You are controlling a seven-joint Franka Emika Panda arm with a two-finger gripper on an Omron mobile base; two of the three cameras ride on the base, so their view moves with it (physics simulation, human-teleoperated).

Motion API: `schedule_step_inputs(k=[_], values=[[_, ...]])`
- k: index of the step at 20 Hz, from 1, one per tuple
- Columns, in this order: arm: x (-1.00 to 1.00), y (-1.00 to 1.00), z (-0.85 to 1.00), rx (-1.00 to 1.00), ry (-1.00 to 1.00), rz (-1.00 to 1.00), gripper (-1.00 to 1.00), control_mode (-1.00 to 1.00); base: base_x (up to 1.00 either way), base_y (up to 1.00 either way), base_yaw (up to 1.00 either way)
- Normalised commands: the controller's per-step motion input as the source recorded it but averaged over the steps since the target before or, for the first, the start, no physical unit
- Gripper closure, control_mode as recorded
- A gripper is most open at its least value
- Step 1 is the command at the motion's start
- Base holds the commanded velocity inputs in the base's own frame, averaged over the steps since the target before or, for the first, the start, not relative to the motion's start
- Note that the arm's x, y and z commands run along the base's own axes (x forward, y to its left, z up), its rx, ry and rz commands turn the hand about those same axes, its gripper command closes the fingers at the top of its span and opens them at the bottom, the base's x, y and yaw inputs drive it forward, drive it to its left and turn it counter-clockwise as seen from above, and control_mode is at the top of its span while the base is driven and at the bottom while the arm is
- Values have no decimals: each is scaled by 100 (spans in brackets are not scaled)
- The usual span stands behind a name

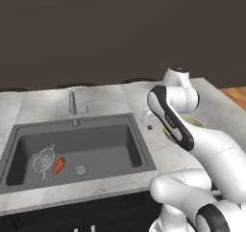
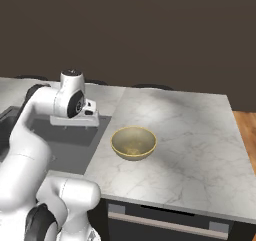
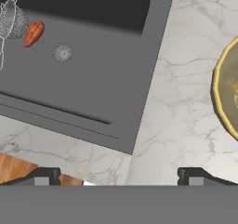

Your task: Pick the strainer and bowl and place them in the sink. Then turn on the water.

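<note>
Hiding most of bowl (image 1: 194,122): the arm (image 1: 175,122).

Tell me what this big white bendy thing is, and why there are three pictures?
It is a robot arm in a pretend kitchen. Two cameras sit behind it, one on each side, looking over its shoulder. The third sits on its hand and looks down past the tool, whose two dark tips stand far apart with nothing between them. The dark box in the white counter is the sink. Inside it lie a wire strainer, a small orange thing and the round drain. A tap stands behind the sink. The yellow bowl sits on the counter, waiting its turn.
</note>
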Motion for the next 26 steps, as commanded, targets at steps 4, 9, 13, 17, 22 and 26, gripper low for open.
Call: schedule_step_inputs(k=[4, 9, 13, 17, 22, 26], values=[[0, -68, 3, 0, -1, -1, -100, -100, 0, 0, 0], [0, -73, 0, 0, 0, -5, -100, -100, 0, 0, 0], [0, -69, 0, 0, 0, -9, -100, -100, 0, 0, 0], [0, -65, 0, 0, 0, -10, -100, -100, 0, 0, 0], [0, -58, 0, 0, 0, -9, -100, -100, 0, 0, 0], [0, -51, 0, 1, 0, -7, -100, -100, 0, 0, 0]])
